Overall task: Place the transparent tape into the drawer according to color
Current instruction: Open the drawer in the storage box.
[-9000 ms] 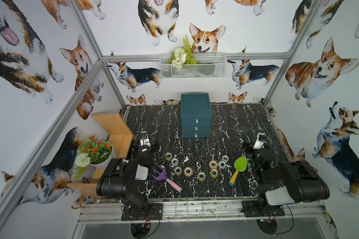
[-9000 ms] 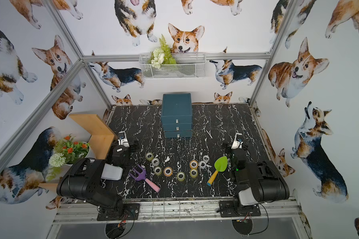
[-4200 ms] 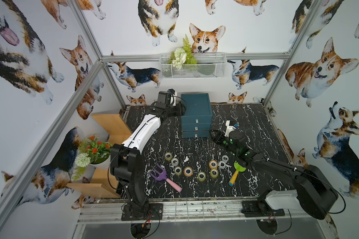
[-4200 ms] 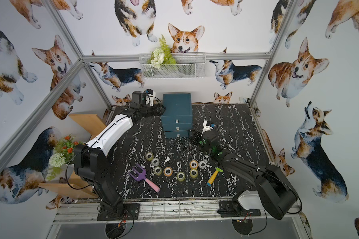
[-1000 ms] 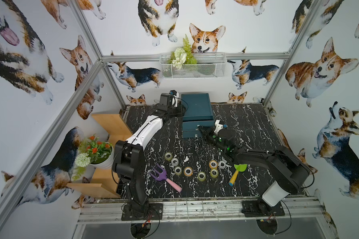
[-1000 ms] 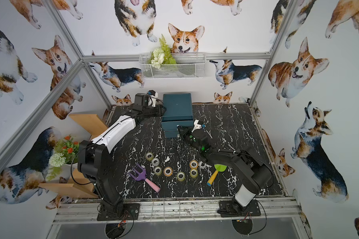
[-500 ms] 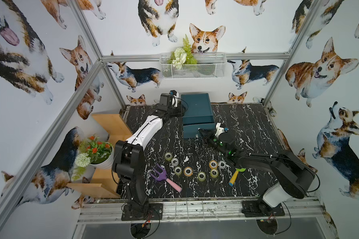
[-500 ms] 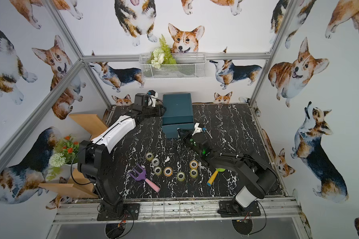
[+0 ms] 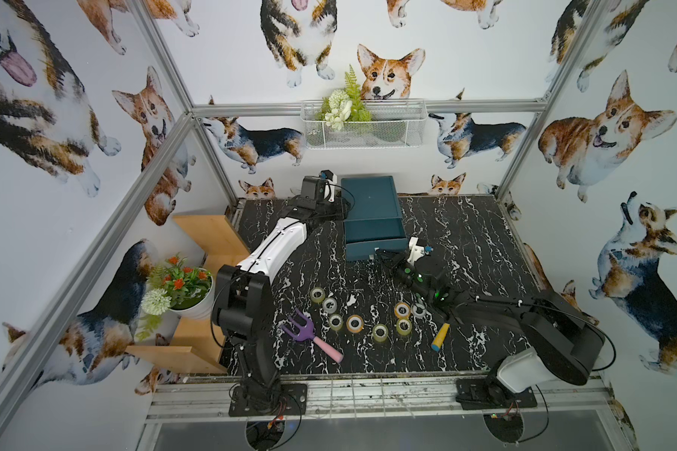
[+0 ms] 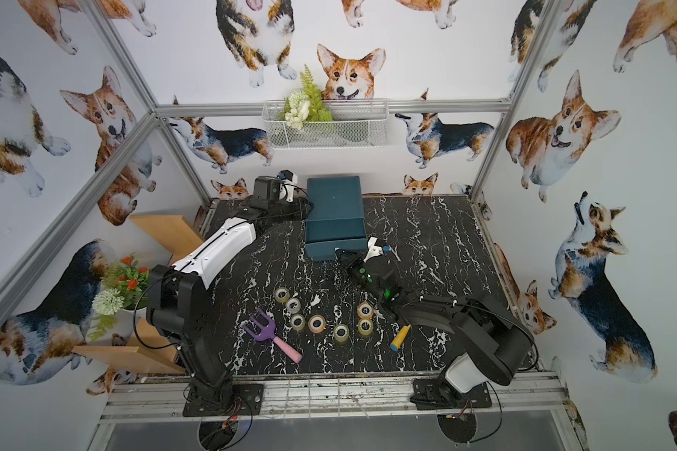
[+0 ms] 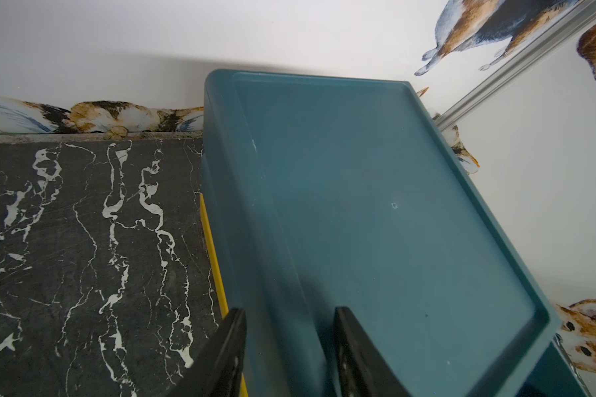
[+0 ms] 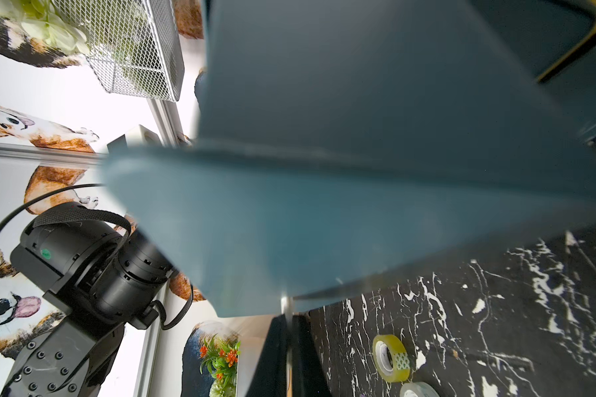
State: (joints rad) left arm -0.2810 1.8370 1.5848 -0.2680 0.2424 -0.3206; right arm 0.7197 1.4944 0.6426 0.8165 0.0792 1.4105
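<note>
The right end effector (image 9: 380, 254) has drawn the drawer (image 9: 372, 231) farther out.

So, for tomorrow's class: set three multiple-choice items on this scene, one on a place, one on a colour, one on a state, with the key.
1. Where do the tape rolls lie, relative to the cabinet?
A on top of it
B on the table, in front of it
C behind it

2. What colour is the handle of the toy rake?
A pink
B green
C black

3. What state is the drawer at the right gripper in?
A shut flush
B open
C lifted out onto the table

Key:
1 B: the rolls sit on the black marble, nearer the arm bases than the cabinet.
2 A: a pink handle runs from the purple tines.
3 B: both top views show its inside, with the shut gripper at its front.
</note>
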